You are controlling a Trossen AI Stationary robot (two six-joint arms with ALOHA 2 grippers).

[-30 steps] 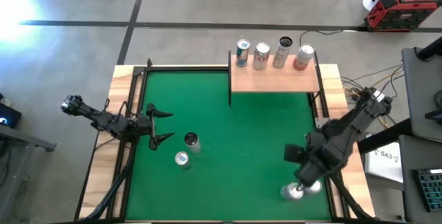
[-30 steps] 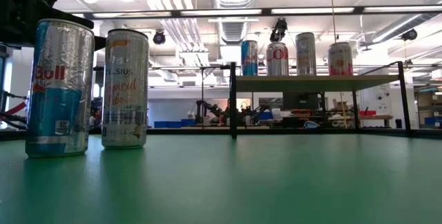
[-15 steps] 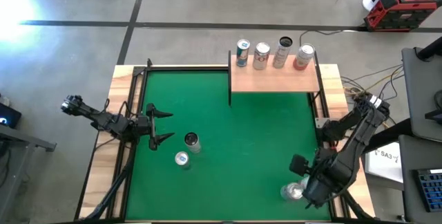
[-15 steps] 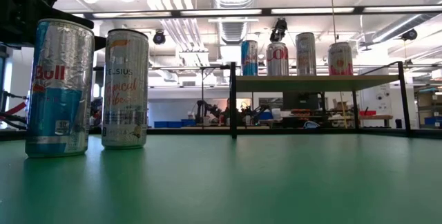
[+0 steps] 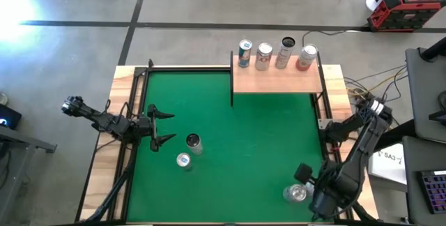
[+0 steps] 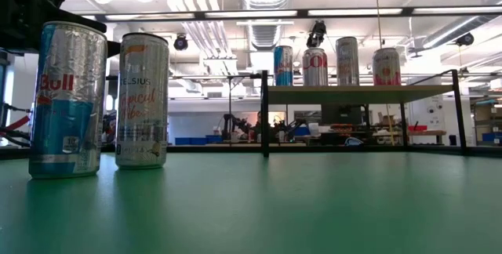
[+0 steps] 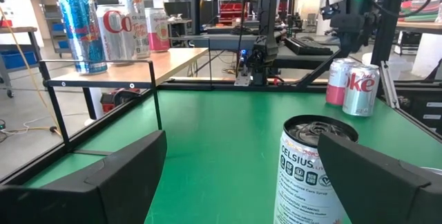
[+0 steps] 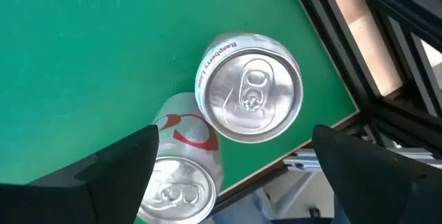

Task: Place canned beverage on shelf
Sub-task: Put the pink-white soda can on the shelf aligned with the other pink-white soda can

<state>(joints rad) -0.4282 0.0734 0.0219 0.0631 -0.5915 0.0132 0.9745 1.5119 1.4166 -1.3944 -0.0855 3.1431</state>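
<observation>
The shelf (image 5: 277, 78) stands at the table's far edge, and several cans (image 5: 274, 54) are upright along its back. Two cans (image 5: 188, 151) stand on the green felt near the left side. My left gripper (image 5: 166, 127) is open and level beside them, with the Celsius can (image 7: 314, 172) just ahead of its fingers. Two more cans stand at the near right corner: a raspberry-lime can (image 8: 252, 96) and a Coke can (image 8: 178, 182). My right gripper (image 8: 235, 141) hangs above this pair, pointing down, open, clear of both.
A black metal frame (image 8: 345, 58) and the wooden rim run close beside the right-hand cans. The middle of the felt (image 5: 244, 135) is bare. The shelf's black posts (image 6: 264, 113) stand at the far side.
My right arm has swung toward the table's near edge and rolled its wrist. It now hangs over the two cans at the near right corner and hides one of them in the high view. The cans have not moved.
</observation>
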